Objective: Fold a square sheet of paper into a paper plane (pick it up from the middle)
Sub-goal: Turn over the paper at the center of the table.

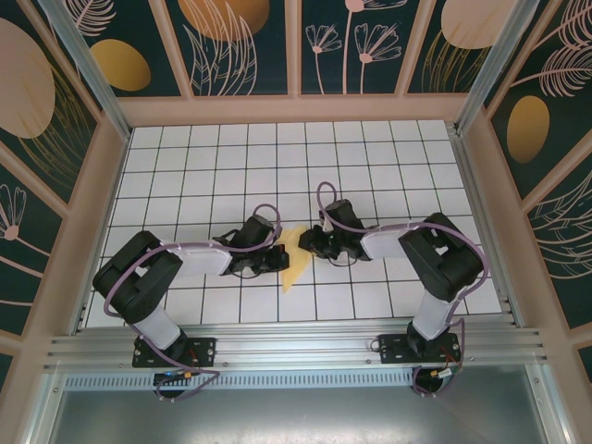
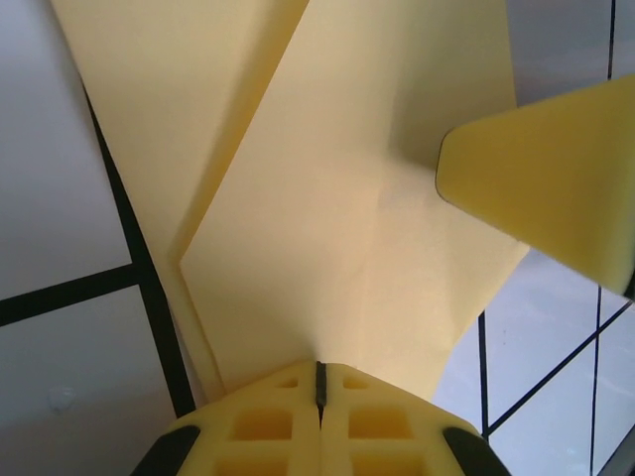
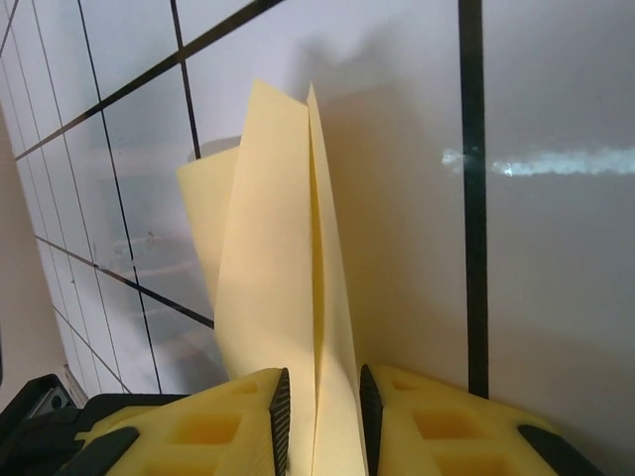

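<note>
Paper plane (image 1: 292, 262) in left gripper (image 2: 319, 382) (right gripper (image 3: 322, 397) ajar)

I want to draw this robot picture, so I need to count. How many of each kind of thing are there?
Robot arms: 2, the left arm and the right arm
Folded yellow paper: 1
White grid table: 1
Total: 4

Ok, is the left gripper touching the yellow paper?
Touching. The left wrist view shows the left gripper with its jaws shut on the yellow paper, whose edge runs into the seam between them.
</note>
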You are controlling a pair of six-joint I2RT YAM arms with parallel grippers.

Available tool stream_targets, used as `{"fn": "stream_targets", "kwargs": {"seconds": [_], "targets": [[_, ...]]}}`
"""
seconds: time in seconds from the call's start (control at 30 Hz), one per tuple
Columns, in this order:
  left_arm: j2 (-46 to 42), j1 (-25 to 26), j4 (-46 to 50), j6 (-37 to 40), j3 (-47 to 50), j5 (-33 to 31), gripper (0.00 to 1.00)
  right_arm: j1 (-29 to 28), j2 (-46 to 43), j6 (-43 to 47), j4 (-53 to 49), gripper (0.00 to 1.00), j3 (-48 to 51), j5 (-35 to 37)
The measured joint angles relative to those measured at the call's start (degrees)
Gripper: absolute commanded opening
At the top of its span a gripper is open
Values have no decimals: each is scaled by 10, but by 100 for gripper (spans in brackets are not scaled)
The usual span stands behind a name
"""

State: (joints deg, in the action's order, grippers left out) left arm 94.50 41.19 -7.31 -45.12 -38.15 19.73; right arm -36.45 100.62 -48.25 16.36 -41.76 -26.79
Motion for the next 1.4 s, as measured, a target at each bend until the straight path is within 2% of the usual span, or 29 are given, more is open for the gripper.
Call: {"fn": "stream_targets", "kwargs": {"seconds": [0.53,0.9,1.03,1.1,1.23,1.4], "targets": [[-7,0,-61,-17,39,50,5,20,42,91,1,28,-36,-89],[-15,0,-66,-17,43,56,7,21,66,122,-8,7,-59,-109],[-41,0,-75,-26,51,55,15,21,61,122,-18,6,-59,-108],[-58,0,-83,-32,56,54,17,22,47,122,-33,6,-59,-103],[-110,0,-101,-47,69,48,28,22,-10,124,-76,6,-59,-69],[-210,0,-101,-51,84,-2,33,23,-91,137,-183,7,-78,33]]}}
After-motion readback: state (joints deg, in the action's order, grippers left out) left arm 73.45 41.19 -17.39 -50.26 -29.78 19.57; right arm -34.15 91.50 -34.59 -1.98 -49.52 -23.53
